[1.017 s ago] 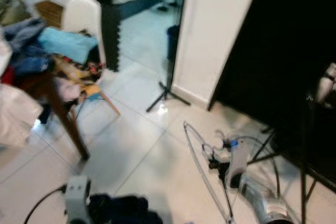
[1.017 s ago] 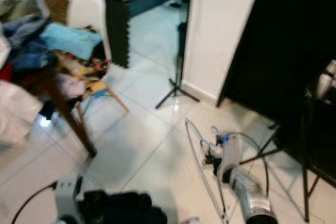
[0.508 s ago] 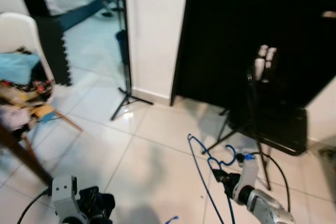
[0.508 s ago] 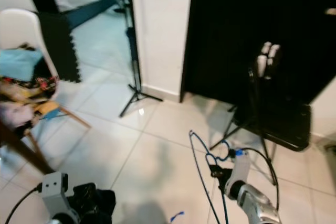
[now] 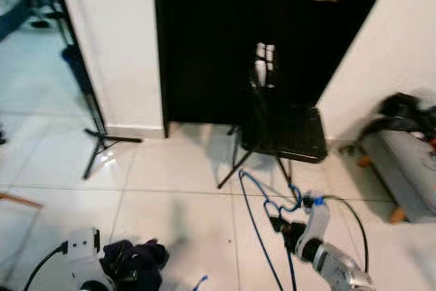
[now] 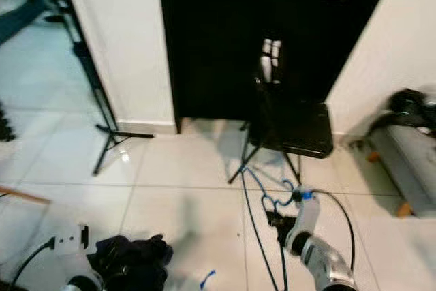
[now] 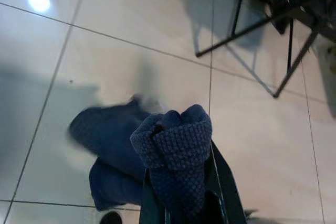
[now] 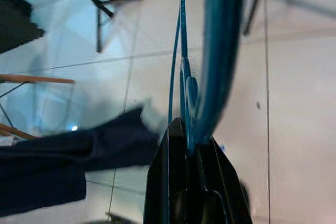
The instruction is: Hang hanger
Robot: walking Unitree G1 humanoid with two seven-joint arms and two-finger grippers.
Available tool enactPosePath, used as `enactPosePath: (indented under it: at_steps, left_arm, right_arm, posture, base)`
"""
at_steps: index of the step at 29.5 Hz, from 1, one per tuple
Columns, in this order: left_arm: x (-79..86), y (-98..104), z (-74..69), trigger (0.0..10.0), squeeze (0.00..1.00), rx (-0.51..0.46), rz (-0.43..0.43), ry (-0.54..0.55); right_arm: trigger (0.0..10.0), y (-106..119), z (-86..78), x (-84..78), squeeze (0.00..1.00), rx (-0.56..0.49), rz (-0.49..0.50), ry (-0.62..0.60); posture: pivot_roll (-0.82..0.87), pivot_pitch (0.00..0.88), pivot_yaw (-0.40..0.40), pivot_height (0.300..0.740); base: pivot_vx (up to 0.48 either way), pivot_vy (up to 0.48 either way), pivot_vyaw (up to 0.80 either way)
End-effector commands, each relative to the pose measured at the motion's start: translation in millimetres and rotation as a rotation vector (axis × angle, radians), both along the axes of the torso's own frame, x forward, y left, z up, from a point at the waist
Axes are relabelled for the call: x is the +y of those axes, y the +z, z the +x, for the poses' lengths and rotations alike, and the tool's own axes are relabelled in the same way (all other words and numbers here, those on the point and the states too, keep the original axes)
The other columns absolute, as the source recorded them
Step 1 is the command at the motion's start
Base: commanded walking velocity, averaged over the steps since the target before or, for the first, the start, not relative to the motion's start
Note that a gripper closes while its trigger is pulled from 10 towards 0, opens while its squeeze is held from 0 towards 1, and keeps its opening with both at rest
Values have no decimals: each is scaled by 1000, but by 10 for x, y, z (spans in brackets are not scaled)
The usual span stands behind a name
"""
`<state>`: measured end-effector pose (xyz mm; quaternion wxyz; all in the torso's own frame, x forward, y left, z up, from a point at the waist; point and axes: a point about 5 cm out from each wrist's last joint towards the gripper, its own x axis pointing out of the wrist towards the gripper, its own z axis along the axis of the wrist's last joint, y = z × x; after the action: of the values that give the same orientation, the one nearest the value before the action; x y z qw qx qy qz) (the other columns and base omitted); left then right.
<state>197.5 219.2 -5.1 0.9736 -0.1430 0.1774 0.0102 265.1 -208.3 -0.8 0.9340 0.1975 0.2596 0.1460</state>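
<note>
Turning rightward, the head brings a black door point(image 5: 272, 32) to upper centre. Right gripper point(image 5: 278, 224) pinches the thin, light, springy blue hanger point(image 5: 262, 199) near its hook; left gripper point(image 7: 178, 203) clamps soft knitted cloth point(image 7: 170, 145).

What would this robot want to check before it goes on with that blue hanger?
1. Right gripper shut on the blue hanger: ok.
2. Left gripper shut on the dark blue knitted garment: ok.
3. Garment on the hanger: not ok, they are apart.
4. A rail or hook to hang from: cannot tell.
5. Path ahead: not ok, a black folding chair and a tripod stand are on the floor.
</note>
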Motion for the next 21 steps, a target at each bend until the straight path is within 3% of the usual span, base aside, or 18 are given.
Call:
enactPosePath:
  at_steps: [1,21]
  left_arm:
    - [-25,-21,-20,10000,0,1,-4,-5]
    - [-49,-32,-34,10000,0,0,-7,-11]
  right_arm:
    - [10000,-47,-47,-33,0,20,6,-17]
    - [10000,-71,-70,-70,0,26,23,-6]
  posture:
    - [-56,146,-42,740]
    - [-51,143,-43,740]
  base:
    - [0,0,-800]
    - [0,0,-800]
